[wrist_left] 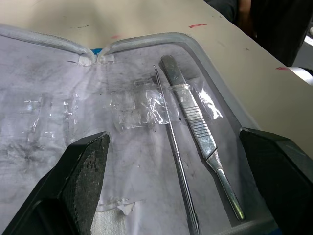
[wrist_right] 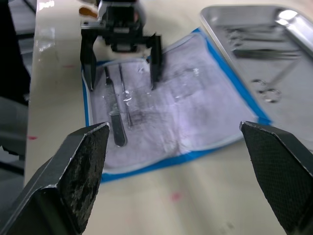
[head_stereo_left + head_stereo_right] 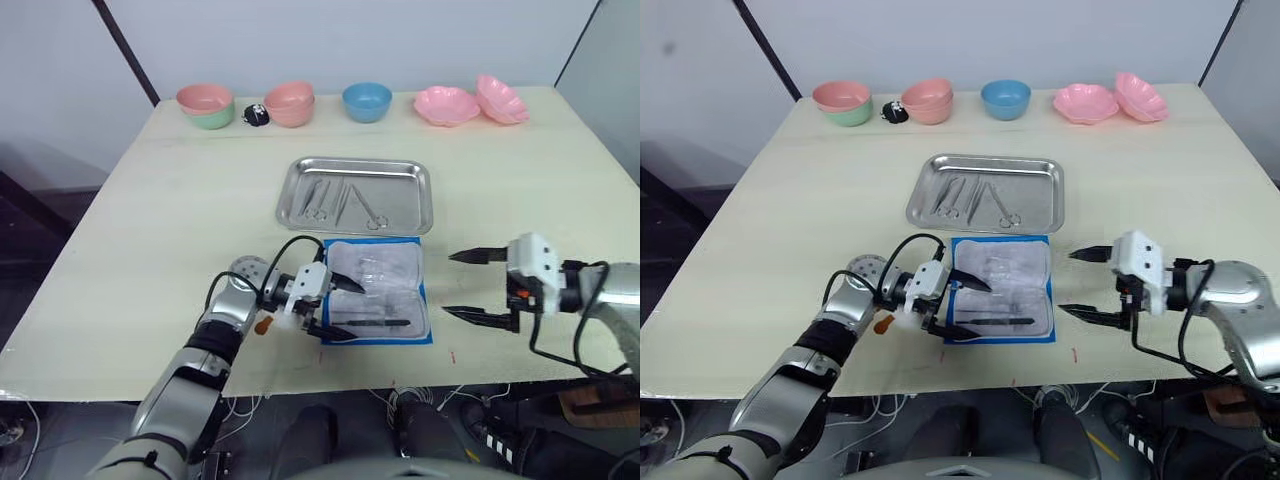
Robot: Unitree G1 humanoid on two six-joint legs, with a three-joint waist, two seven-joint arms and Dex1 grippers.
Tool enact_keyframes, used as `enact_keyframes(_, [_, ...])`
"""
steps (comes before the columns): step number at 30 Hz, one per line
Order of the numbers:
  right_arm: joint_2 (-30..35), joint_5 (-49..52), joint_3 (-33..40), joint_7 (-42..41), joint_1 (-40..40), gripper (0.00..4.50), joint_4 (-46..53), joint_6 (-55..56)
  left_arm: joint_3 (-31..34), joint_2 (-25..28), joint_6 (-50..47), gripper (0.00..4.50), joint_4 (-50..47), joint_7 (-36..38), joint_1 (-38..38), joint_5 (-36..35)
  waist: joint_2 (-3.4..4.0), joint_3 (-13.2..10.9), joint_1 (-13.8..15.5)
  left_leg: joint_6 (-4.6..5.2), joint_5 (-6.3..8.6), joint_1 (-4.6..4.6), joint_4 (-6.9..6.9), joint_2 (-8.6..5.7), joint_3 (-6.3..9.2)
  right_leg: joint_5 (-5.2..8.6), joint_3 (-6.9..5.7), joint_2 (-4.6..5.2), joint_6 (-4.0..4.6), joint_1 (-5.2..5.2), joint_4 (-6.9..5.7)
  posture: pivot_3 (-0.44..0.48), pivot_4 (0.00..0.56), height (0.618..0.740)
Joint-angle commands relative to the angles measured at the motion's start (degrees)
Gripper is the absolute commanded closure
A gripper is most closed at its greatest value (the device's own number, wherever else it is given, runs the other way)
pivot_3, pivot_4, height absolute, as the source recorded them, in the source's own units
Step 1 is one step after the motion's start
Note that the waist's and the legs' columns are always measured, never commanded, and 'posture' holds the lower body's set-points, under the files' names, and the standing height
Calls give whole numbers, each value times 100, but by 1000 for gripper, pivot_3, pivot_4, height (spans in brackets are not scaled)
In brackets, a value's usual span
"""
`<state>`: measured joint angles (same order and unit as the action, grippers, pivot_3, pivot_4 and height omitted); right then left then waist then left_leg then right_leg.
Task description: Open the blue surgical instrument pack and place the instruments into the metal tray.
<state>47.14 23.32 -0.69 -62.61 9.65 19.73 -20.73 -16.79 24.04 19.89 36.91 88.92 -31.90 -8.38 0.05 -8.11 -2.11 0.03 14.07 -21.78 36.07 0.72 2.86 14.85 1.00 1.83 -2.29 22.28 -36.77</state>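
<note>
The blue surgical instrument pack point(image 3: 378, 290) lies opened flat near the table's front edge, white-grey lining up. Two instruments rest on its near half: a silver scalpel handle and a thin probe point(image 1: 176, 156). My left gripper point(image 3: 352, 312) is open at the pack's left edge, its fingers point(image 1: 78, 186) straddling both tools with nothing between them. My right gripper point(image 3: 450, 285) hovers open just right of the pack, holding nothing. Behind the pack, the metal tray point(image 3: 420, 205) holds several silver instruments point(image 3: 345, 200).
A row of bowls lines the far edge: pink over green point(image 3: 206, 104), stacked pink point(image 3: 290, 102), blue point(image 3: 367, 100), and two pink scalloped dishes point(image 3: 447, 104). A small black object point(image 3: 256, 115) lies among them. The table's front edge is close behind both grippers.
</note>
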Motion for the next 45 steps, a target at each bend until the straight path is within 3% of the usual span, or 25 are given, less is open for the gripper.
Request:
enact_keyframes(1, [-236, -326, -448, 320, 201, 26, 98, -113, -276, 262, -52, 0, 542, 102, 291, 459, -1, -1, -3, 0, 0, 1, 0, 0, 1, -2, 1, -2, -3, 0, 0, 0, 150, 740])
enact_keyframes(11, [-898, -1444, -1553, 753, 680, 26, -546, 192, -301, 318, -89, 0, 469, 107, 308, 448, -9, -7, -11, 1, -1, 3, 1, 2, 4, -2, -1, -6, -3, 0, -5, 0, 150, 740])
enact_keyframes(31, [-1494, -1910, -2114, 610, 905, 26, -1427, 200, -323, 378, -140, 0, 375, 81, 345, 415, 11, 10, -25, 1, -1, 14, 4, 51, 3, -10, 7, -64, 12, -3, -11, 0, 150, 740])
enact_keyframes(34, [-1477, -1966, -2194, 526, 885, 679, -1493, 282, -328, 376, -141, 0, 368, 79, 345, 411, 14, 13, -25, 1, -1, 15, 4, 58, 3, -10, 9, -72, 12, -3, -11, 0, 150, 740])
enact_keyframes(35, [-1471, -1968, -2201, 515, 871, 1282, -1501, 283, -328, 376, -142, 0, 366, 78, 346, 410, 14, 13, -25, 1, -1, 16, 4, 58, 3, -9, 9, -74, 15, -3, -11, 0, 150, 740])
enact_keyframes(36, [-1470, -1955, -2207, 495, 860, 1501, -1504, 264, -327, 379, -141, 0, 367, 78, 346, 410, 13, 14, -25, 1, -1, 16, 4, 59, 3, -10, 9, -74, 16, -3, -11, 0, 150, 740])
enact_keyframes(37, [-1468, -1943, -2210, 480, 852, 2182, -1502, 250, -327, 382, -140, 0, 370, 79, 345, 411, 13, 14, -25, 1, -1, 16, 4, 59, 1, -11, 12, -75, 18, -3, -11, 0, 150, 740])
enact_keyframes(38, [-1462, -1944, -2217, 470, 844, 2182, -1501, 253, -326, 386, -142, 0, 370, 77, 345, 413, 12, 13, -25, 1, -1, 16, 4, 59, 1, -11, 13, -75, 18, -3, -11, 0, 150, 740])
enact_keyframes(41, [-1440, -1984, -2244, 442, 842, 3666, -1523, 290, -327, 391, -146, 0, 376, 72, 341, 418, 12, 14, -26, 1, -1, 16, 5, 59, 0, -12, 16, -76, 19, -3, -11, 0, 150, 740])
enact_keyframes(43, [-1440, -1998, -2251, 428, 843, 4395, -1535, 317, -326, 394, -147, 0, 373, 70, 342, 417, 12, 14, -27, 1, -1, 16, 5, 59, 0, -15, 16, -77, 24, -3, -11, 0, 150, 740])
enact_keyframes(45, [-1451, -1979, -2253, 410, 854, 4395, -1550, 349, -327, 391, -150, 0, 381, 67, 333, 417, 12, 14, -27, 1, -1, 17, 6, 59, 0, -16, 17, -78, 27, -3, -11, 0, 150, 740])
